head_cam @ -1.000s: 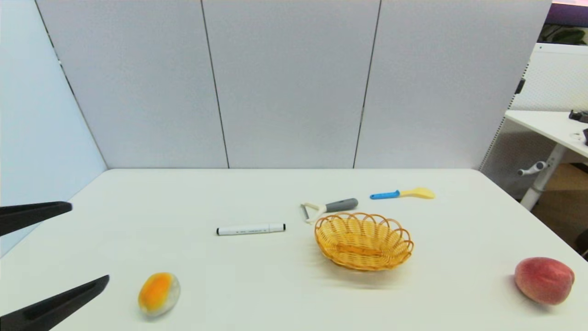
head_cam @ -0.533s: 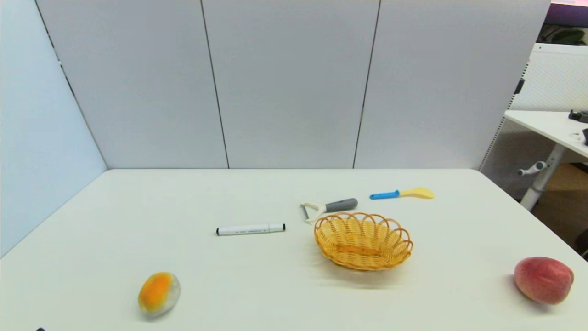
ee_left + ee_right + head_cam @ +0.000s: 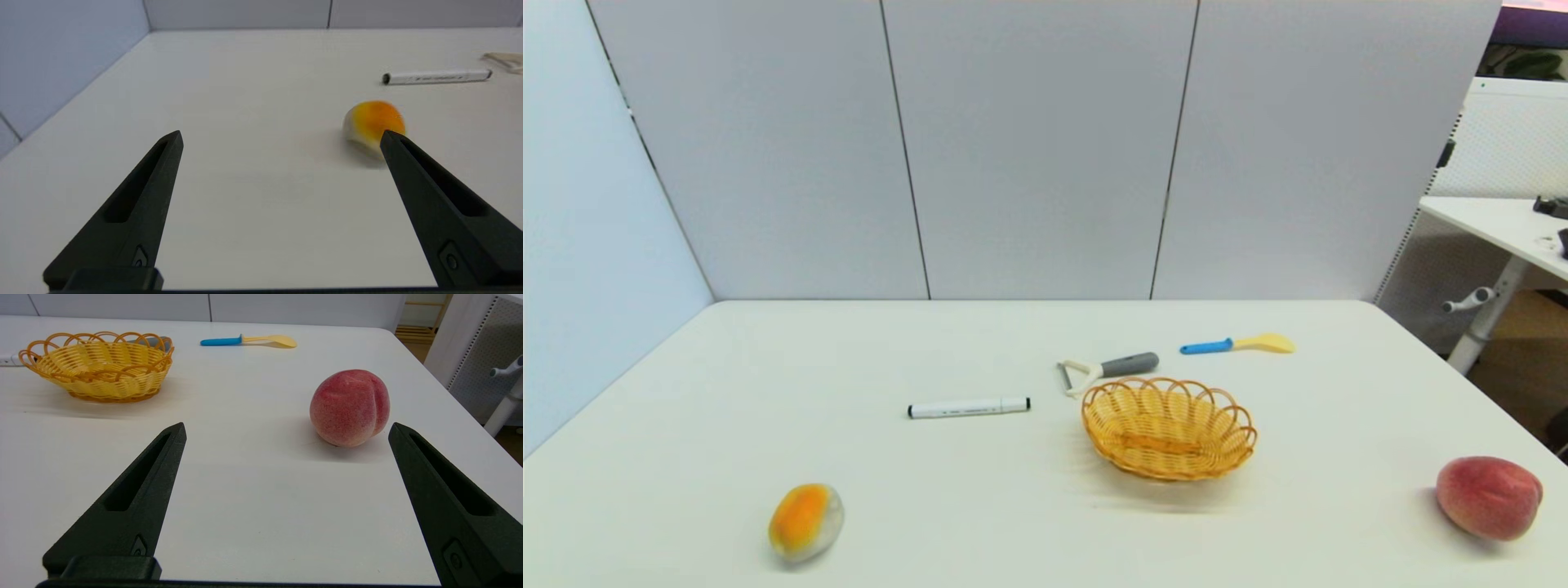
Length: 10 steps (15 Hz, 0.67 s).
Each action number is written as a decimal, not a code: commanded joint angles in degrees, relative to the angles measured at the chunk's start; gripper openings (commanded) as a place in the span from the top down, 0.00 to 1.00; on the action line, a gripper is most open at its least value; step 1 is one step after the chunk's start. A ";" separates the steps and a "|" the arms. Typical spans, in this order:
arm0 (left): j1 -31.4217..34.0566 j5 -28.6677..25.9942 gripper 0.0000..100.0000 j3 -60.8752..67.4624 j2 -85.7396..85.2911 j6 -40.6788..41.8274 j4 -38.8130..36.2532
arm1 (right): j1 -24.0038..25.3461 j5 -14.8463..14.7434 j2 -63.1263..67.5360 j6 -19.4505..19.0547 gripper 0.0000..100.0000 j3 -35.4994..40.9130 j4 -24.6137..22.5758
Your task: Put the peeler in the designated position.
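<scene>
The peeler (image 3: 1107, 367), with a dark grey handle and a cream forked head, lies flat on the white table just behind the wicker basket (image 3: 1168, 426). In the left wrist view only its cream head (image 3: 506, 60) shows at the picture's edge. My left gripper (image 3: 281, 134) is open and holds nothing, low over the table's near left, beside an orange-yellow fruit (image 3: 372, 122). Open and holding nothing too, my right gripper (image 3: 287, 426) is at the near right, close to a peach (image 3: 349, 407). Neither gripper shows in the head view.
A white marker (image 3: 969, 407) lies left of the peeler. A blue-handled yellow spatula (image 3: 1237, 344) lies behind and right of the basket. The orange-yellow fruit (image 3: 805, 520) sits near left, the peach (image 3: 1489, 497) near right by the table's edge. Grey panels wall the back.
The left gripper's fingers, seen at the head view's left edge one second ago, have drawn back out of that view. The things on the table have not moved.
</scene>
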 commanded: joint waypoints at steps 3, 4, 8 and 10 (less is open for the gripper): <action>0.05 0.49 0.00 0.30 -0.41 -5.57 -0.04 | 0.05 0.00 0.07 -0.02 0.00 0.00 -0.06; 0.05 0.49 0.00 0.30 -0.41 -6.10 -0.13 | 0.05 0.00 0.07 -0.02 0.00 0.00 -0.06; 0.05 0.58 0.00 0.30 -0.41 -6.28 -0.13 | 0.05 0.00 0.07 -0.02 0.00 0.00 0.03; 0.05 0.58 0.00 0.30 -0.41 -6.28 -0.13 | 0.05 0.00 0.07 -0.02 0.00 0.00 -0.06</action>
